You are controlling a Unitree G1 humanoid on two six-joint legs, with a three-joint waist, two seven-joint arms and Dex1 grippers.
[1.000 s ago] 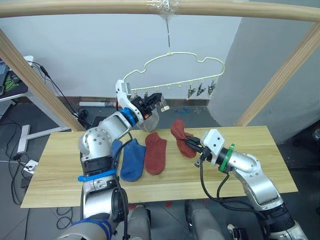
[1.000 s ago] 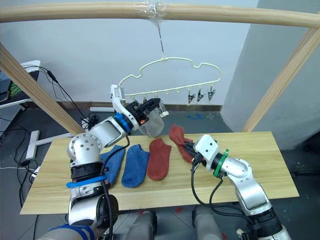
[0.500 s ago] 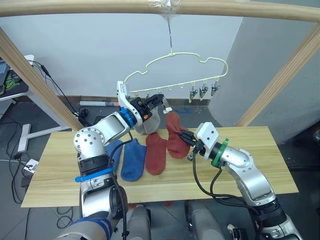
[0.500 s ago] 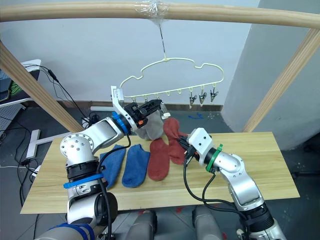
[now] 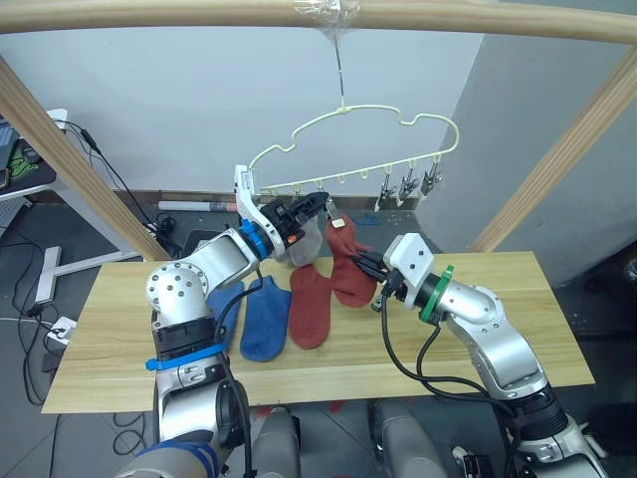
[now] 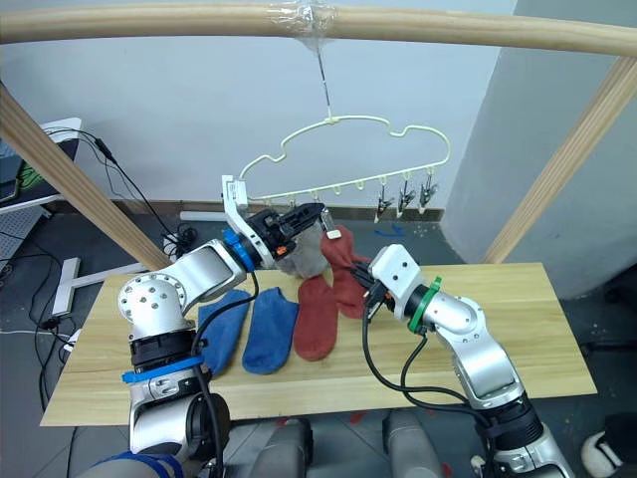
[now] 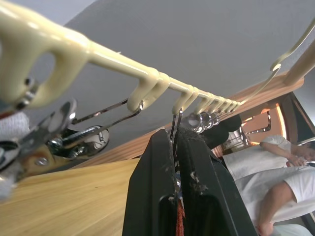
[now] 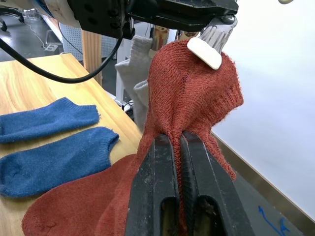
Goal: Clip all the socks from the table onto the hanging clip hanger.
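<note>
From the head camera, the pale-yellow clip hanger (image 5: 350,142) hangs by its hook from a wooden pole (image 5: 318,14) above the plank table (image 5: 518,289). The left gripper (image 5: 311,207) is raised under the hanger's row of clips, with a light grey sock (image 5: 304,242) hanging just below it. The right gripper (image 5: 364,270) lifts a rust-red sock (image 5: 345,267) up beside that grey sock, its top near the left gripper. On the table lie two blue socks (image 5: 261,317) side by side and a second rust-red sock (image 5: 309,307) next to them.

In the left wrist view, the left gripper's fingers (image 7: 153,187) are pressed together on a metal clip (image 7: 175,129) hanging from the hanger's loops; more clips (image 7: 74,129) dangle alongside.

In the right wrist view, the right gripper (image 8: 177,182) pinches the rust-red sock's fabric, the sock rising to a white-tipped clip (image 8: 205,49). The blue socks lie flat on the wood.
</note>
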